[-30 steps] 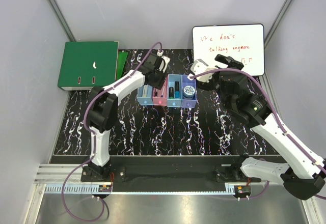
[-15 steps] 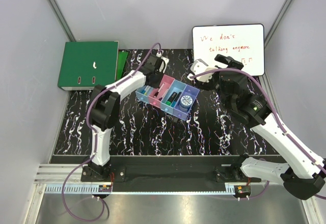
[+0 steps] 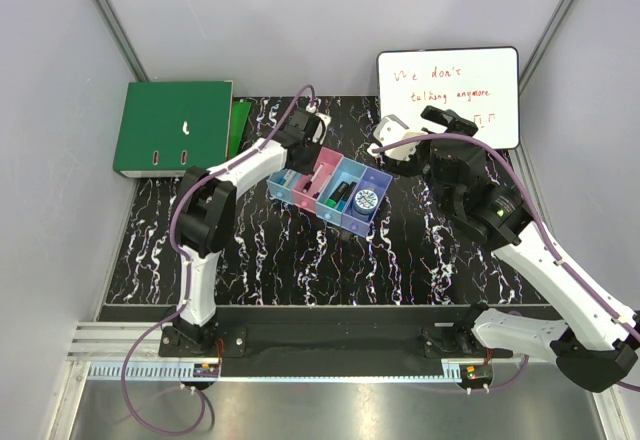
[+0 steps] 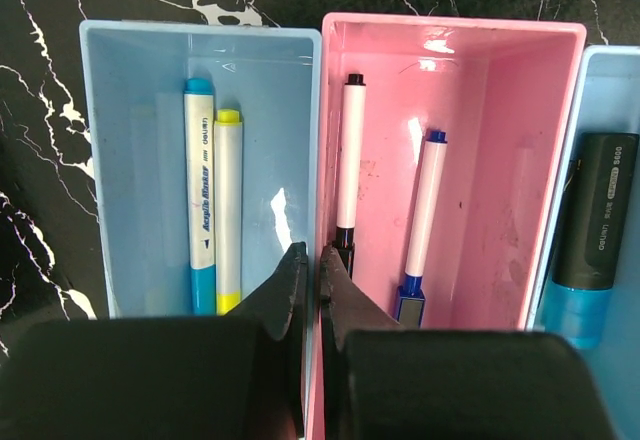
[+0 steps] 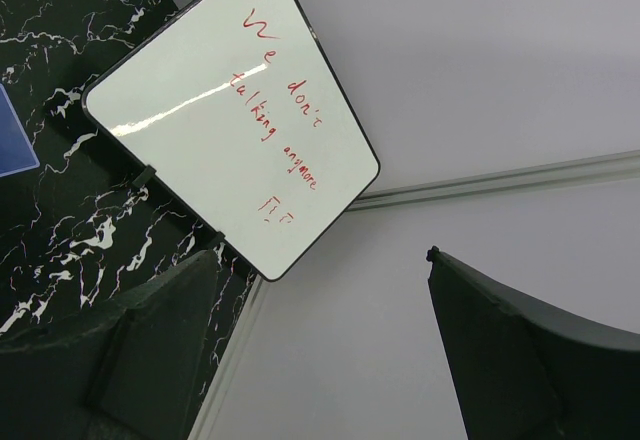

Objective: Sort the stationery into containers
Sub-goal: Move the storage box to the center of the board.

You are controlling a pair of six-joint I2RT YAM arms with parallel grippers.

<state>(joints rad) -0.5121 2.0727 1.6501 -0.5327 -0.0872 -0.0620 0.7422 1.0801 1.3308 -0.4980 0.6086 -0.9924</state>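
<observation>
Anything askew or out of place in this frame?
Yes: the row of four bins sits diagonally on the table, not square to its edges. The left gripper is shut on the wall between the end light-blue bin and the pink bin. The pens lie inside; nothing has spilled.

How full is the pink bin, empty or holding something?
Not empty: the pink bin holds two white markers lying flat, a black-capped marker and a blue-capped marker.

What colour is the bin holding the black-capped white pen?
The bin is pink; the left wrist view shows it best.
</observation>
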